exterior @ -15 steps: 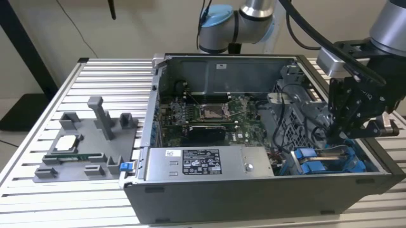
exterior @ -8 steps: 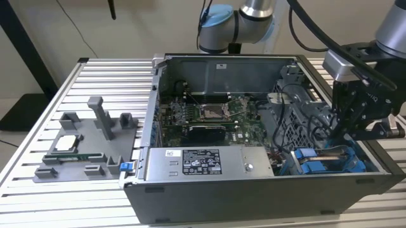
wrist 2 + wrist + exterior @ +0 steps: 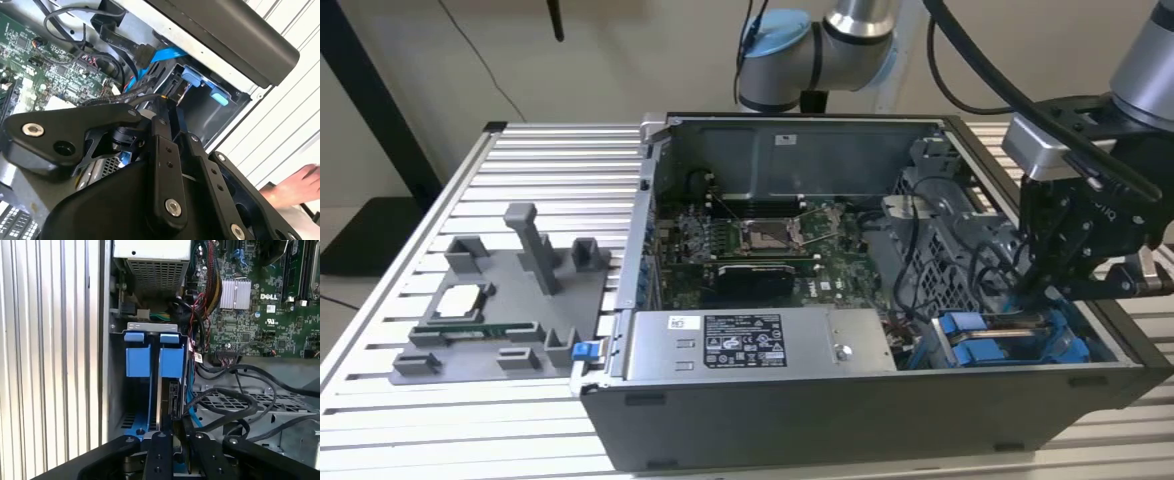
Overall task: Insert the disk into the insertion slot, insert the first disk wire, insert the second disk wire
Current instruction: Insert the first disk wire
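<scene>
The disk (image 3: 173, 395) stands edge-on inside the insertion slot (image 3: 116, 390), a grey metal bay with blue tabs (image 3: 170, 338) at its mouth. Its blue carrier (image 3: 171, 362) sits beside a second blue carrier (image 3: 137, 362). My gripper (image 3: 173, 426) reaches into the bay at the disk's connector end, its fingers close together on the plug of a black disk wire (image 3: 125, 100). In the second wrist view the gripper (image 3: 169, 103) is just short of the disk's connectors. In the exterior view the gripper (image 3: 1034, 292) hangs over the bay (image 3: 1001, 340) in the case's near corner on the exterior view's right.
A blue flat cable (image 3: 160, 55) and black wire loops (image 3: 235, 400) crowd the bay's side. The motherboard (image 3: 761, 250) and labelled power-supply box (image 3: 747, 345) fill the open case. A grey parts fixture (image 3: 507, 310) stands on the slatted table. A person's hand (image 3: 295, 185) rests outside the case.
</scene>
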You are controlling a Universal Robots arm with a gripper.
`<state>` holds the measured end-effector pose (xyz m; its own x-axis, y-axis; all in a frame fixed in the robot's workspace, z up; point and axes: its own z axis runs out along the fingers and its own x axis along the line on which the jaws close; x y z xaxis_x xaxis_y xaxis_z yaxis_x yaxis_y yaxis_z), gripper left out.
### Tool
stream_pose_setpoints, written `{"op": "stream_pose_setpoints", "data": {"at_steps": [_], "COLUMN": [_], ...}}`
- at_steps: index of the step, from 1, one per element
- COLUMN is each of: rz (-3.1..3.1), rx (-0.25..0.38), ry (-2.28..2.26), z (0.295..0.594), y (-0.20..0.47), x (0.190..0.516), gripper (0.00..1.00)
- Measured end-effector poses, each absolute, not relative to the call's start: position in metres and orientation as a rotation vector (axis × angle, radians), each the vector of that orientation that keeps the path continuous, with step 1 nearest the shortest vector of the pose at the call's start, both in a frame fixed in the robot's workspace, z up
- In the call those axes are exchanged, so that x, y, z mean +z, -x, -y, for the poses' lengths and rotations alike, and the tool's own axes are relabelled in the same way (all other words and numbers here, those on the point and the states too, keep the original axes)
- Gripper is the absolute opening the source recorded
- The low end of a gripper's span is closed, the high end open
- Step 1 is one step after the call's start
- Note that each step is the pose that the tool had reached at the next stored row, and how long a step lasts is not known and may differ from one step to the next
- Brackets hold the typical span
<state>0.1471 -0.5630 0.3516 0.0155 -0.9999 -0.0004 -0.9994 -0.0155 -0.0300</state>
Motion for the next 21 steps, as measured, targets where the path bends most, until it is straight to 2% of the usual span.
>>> {"op": "stream_pose_setpoints", "data": {"at_steps": [21], "rz": [-2.156], "rx": [0.003], "ry": [2.225], "z": [0.5639], "y": [-0.1517], "x": [0.3416], "gripper": [0.00]}}
